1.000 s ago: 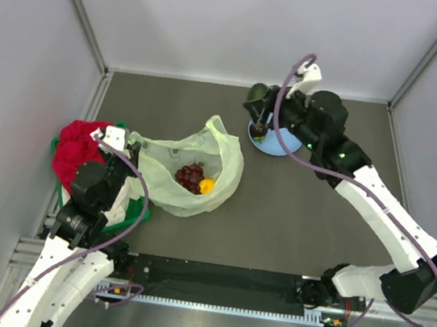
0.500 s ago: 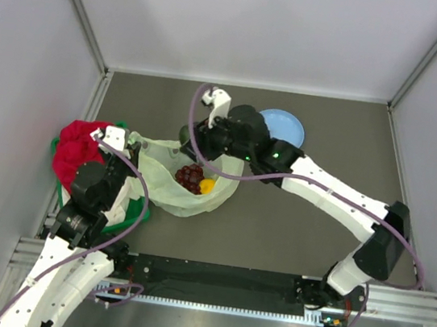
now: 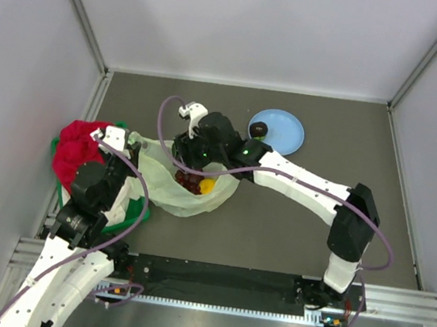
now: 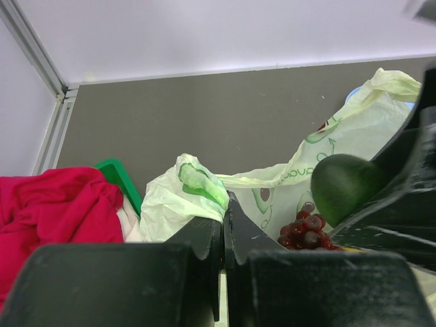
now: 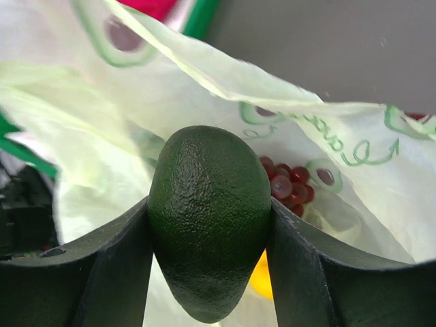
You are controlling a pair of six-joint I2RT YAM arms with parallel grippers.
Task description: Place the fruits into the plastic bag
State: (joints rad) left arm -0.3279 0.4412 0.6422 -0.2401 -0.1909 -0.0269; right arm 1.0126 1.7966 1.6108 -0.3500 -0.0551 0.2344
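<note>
Item: dark green pebbled avocado [image 5: 208,225], long axis along the fingers | Hold: right gripper [image 5: 210,208] clamped on its flanks | Target: pale yellow-green crinkly plastic bag [image 5: 204,88], open mouth directly beneath | Left gripper [image 4: 223,228]: closed, pinching bag rim.

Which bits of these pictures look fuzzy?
Right wrist view: the dark green bumpy avocado in the right claw is sharp, the pale yellow-green crinkly plastic bag behind it soft. Left wrist view: the left claw, shut on the bag's edge, is dark and blurry up close. Top view: even light, all crisp.
</note>
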